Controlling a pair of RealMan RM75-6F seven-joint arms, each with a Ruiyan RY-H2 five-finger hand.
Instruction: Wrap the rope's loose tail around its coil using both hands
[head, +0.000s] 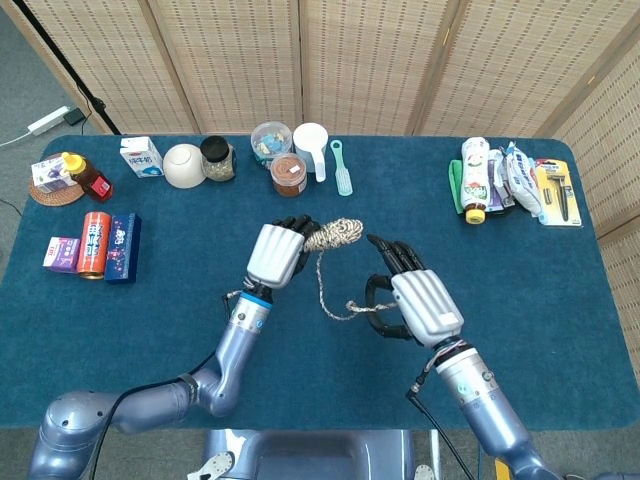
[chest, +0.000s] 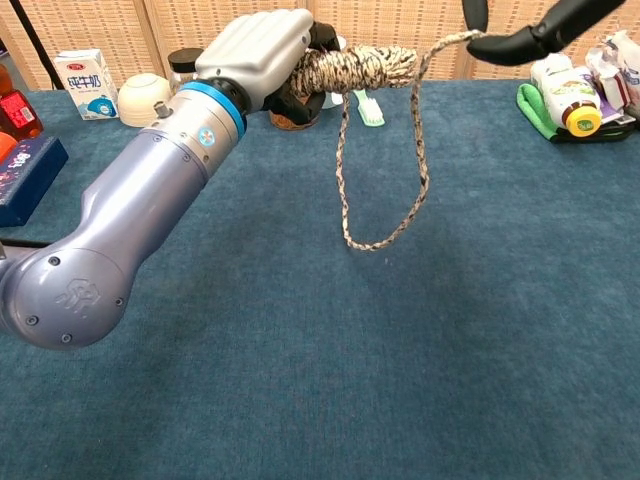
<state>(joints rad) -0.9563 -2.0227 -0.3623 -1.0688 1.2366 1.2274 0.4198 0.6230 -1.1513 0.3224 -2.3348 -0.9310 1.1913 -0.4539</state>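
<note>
Nearest the robot, the right hand (head: 418, 306) is raised above the bench (head: 560, 300) with its fingers pinching the end of the tail (chest: 385, 195). In the chest view only its dark fingertips (chest: 520, 40) show at the top edge, with the tail end caught between them. From that pinch the tail drops in a slack loop, its lowest bend hanging just over or brushing the blue cloth, and climbs back up to the coil (chest: 355, 70).

Just beyond, the left hand (head: 277, 252) grips the coil by one end, fingers closed round it, so the free end of the bundle sticks out toward the right hand. The coil is held clear of the bench, roughly level, with the two hands near each other over the middle of the bench.

By the look of it, the setting-up is done: coil secured in one hand, tail in the other, both lifted and brought close. The length hanging in the loop has yet to go round the coil, but most of the winding seems done; what is left is carrying the tail around the bundle turn by turn until the slack is used up.

Farther back along the bench edge stand a jar (head: 288, 174), a white cup (head: 311, 141) and a bowl (head: 183, 165), well apart from the hands.
</note>
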